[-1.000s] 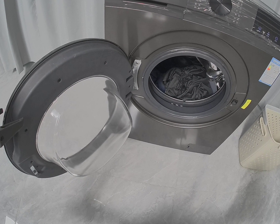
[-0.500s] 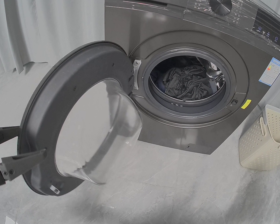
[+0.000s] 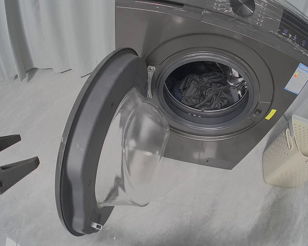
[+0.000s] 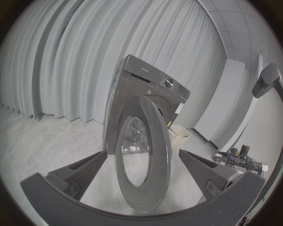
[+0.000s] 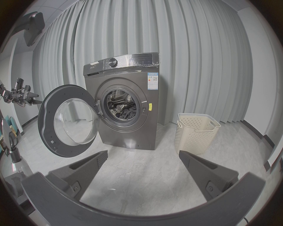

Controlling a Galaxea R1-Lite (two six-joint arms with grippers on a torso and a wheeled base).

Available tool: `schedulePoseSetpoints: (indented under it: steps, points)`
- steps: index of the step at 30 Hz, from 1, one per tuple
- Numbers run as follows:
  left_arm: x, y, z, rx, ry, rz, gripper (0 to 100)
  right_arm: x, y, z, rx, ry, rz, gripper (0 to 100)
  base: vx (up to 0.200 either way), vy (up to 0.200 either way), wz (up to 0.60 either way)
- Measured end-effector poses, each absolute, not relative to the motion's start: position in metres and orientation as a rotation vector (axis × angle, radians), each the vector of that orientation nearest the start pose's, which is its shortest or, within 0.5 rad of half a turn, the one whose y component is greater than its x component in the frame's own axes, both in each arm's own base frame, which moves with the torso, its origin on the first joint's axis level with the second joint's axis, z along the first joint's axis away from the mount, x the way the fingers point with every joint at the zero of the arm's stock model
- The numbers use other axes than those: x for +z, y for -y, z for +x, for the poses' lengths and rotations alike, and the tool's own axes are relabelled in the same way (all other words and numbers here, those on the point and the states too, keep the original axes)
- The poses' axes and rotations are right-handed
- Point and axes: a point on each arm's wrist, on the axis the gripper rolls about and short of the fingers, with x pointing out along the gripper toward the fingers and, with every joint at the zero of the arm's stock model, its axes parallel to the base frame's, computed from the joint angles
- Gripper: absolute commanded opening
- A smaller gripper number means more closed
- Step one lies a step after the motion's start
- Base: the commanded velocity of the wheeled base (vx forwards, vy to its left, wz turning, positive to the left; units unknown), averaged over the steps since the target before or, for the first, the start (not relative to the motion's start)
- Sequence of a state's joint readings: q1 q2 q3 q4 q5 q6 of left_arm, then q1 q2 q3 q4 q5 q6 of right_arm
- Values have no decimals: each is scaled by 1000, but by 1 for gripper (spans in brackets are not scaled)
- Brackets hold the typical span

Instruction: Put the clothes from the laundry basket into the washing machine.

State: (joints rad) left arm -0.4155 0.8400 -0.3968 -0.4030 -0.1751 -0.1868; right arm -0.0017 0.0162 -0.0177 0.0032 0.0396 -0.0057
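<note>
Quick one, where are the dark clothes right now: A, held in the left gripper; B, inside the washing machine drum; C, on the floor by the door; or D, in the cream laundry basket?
B: the dark clothes lie heaped inside the drum of the washing machine, seen past its open door, while the left gripper is open and holds nothing.
</note>
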Motion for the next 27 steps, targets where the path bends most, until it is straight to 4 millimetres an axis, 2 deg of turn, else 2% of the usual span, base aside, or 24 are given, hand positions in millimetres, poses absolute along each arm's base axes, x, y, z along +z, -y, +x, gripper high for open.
schedulePoseSetpoints:
  steps: [7, 14, 27]
  points:
    - [203, 39, 91, -523, -138, -126, 100, 80, -1, -23, 40, -2, -6, 100, 0, 0, 0]
    - [190, 46, 108, -521, -217, -78, 100, 80, -1, -23, 40, -2, -7, 100, 0, 0, 0]
    - [194, 84, 140, -580, -183, -62, 100, 80, -1, -23, 41, -2, -8, 100, 0, 0, 0]
